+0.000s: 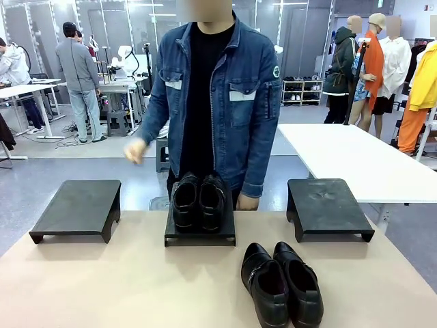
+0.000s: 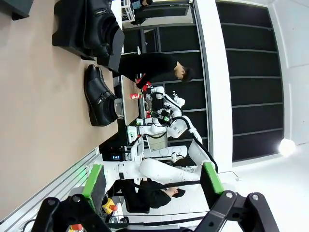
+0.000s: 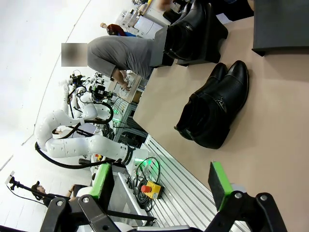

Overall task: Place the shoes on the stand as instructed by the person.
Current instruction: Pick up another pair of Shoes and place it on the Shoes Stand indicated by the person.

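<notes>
Shoes (image 1: 199, 201): glossy black leather w/ rounded toes, the 2 of each pr side by side & touching. Count: 2 prs, 4 shoes in all.

First pair sits on top of the middle stand (image 1: 200, 238), at the far centre of the table (image 1: 102, 287). Second pair (image 1: 281, 283) lies on the tabletop itself, nearer the robot's side & a bit R of that stand. Its toes point roughly toward the person (image 1: 218, 89), openings up. R wrist view shows a strap across the instep on this pr.

Stands: 3, low & black, in a row along the far edge, w/ the left stand (image 1: 77, 207) & right stand (image 1: 326, 205) well apart from the middle one.

Person: 1 at the far side, blue denim jacket over black shirt. One hand (image 1: 247, 202) hangs just beside the middle stand; other hand (image 1: 135, 150) is raised at waist ht, blurred.

Grippers: 2. Left gripper (image 2: 152, 186) has jaws wide apart, nothing btw them. Right gripper (image 3: 161, 186) likewise, jaws apart & holding nothing.

Surface: plain tan matte top. Room: grey floor, white tables, glass partitions, other ppl in bkgd.
</notes>
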Motion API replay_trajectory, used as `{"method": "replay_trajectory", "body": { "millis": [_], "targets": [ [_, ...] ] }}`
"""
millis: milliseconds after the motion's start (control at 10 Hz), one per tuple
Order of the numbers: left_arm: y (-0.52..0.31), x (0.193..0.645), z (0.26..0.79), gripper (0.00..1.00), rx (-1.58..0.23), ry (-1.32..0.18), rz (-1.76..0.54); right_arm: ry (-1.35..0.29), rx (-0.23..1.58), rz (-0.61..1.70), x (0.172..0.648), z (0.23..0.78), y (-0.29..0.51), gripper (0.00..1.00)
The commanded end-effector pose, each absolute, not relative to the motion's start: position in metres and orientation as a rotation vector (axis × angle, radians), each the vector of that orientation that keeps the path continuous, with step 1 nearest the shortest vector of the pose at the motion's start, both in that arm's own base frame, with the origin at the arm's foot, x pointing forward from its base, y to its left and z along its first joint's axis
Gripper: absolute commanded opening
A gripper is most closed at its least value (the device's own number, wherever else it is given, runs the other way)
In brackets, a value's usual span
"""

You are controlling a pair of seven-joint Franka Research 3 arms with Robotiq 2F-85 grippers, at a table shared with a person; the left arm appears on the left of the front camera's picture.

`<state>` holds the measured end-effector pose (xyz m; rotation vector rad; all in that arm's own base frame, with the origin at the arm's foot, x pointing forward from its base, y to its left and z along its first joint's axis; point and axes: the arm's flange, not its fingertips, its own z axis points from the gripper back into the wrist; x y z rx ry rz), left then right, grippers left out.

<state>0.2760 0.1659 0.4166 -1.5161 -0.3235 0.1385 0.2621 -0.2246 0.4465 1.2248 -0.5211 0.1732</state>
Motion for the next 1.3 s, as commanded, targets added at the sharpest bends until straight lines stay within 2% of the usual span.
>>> {"method": "replay_trajectory", "body": {
  "millis": [0,1200],
  "targets": [
    [0.1649,0.2736,0.4167,1.00,-1.528,-0.316,0.127,-0.533,1.230,0.189,0.2606,0.4477,-0.2256,1.00],
    [0.1649,0.2736,0.4167,1.00,-1.528,-0.316,0.127,-0.533,1.230,0.189,0.2606,0.4477,-0.2256,1.00]
  ]
}}
